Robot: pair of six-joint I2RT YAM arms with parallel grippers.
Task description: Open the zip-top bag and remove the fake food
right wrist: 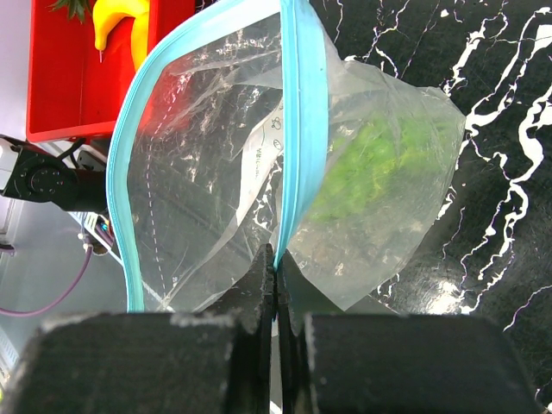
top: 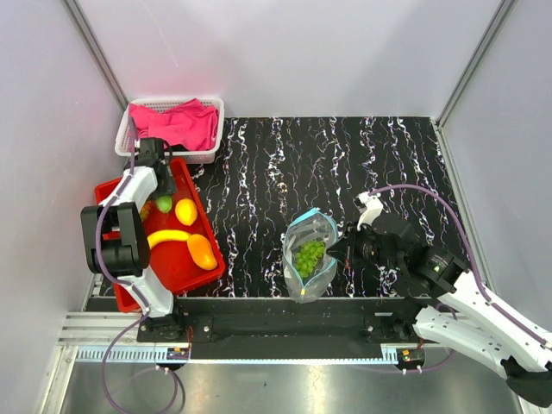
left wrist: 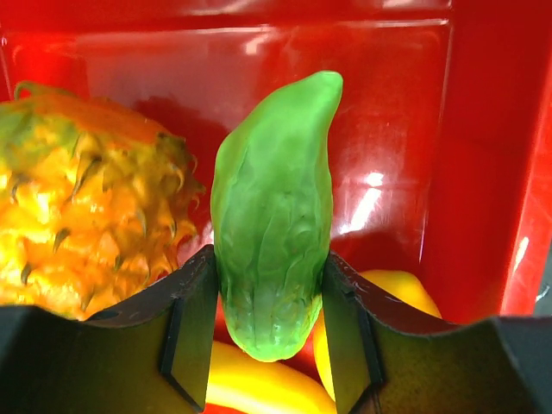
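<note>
The clear zip-top bag (top: 304,278) stands open on the black marbled table, with green fake food (top: 310,254) inside. My right gripper (top: 339,252) is shut on its light blue zip strip (right wrist: 297,129) at the bag's right edge, with the jaws pinched together (right wrist: 276,269). The green food shows through the plastic (right wrist: 379,164). My left gripper (top: 160,191) is over the red tray (top: 194,274) and is partly open around a green vegetable piece (left wrist: 274,216), which both fingers (left wrist: 194,319) touch. It hangs just above the tray's contents.
The red tray holds a toy pineapple (left wrist: 86,198), a yellow lemon (top: 185,211), a banana (top: 168,237) and an orange oval piece (top: 202,252). A white basket (top: 216,129) with a pink cloth (top: 181,125) stands behind the tray. Grey walls enclose the table.
</note>
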